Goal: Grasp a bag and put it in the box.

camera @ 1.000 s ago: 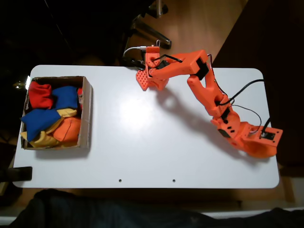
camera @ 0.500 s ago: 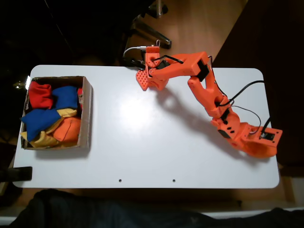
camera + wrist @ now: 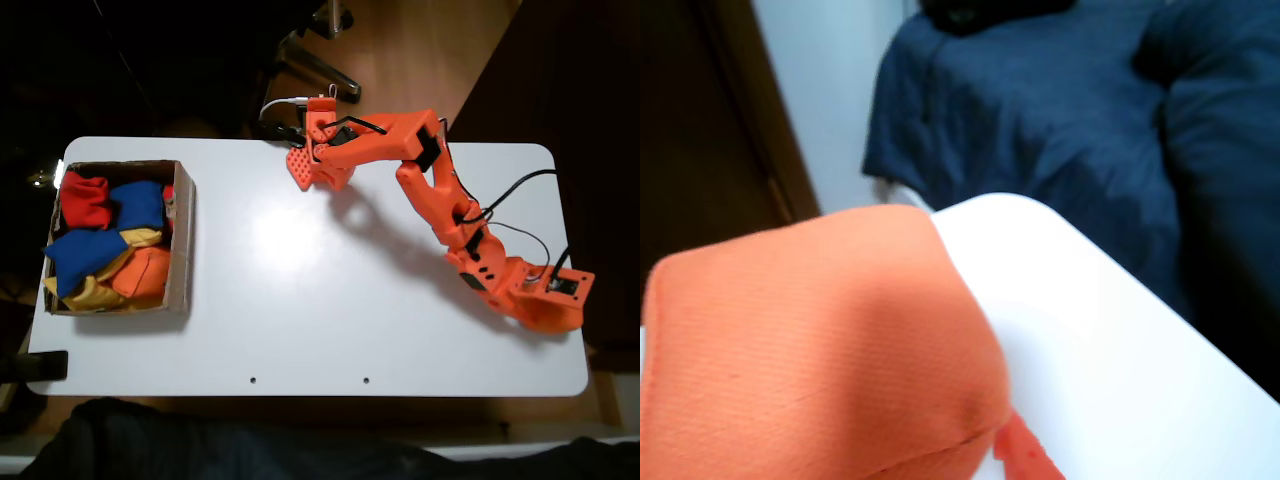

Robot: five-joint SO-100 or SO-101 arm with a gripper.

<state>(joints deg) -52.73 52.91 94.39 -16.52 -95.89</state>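
the gripper (image 3: 300, 160) is closing on the orange bag (image 3: 820, 350), up near the table's (image 3: 300, 300) back edge. the box (image 3: 183, 240) sits way off to the left in the fixed view, so i think the arm must swing left w/ the bag.

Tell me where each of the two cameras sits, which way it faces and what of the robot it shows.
Fixed view: above, looking straight down on the white table, the box of bags at left and the whole orange arm, its gripper at the far edge.
Wrist view: on the arm, close behind an orange bag, looking along the table towards dark blue cloth; a red fingertip shows at the bottom.
Shared: the white table.
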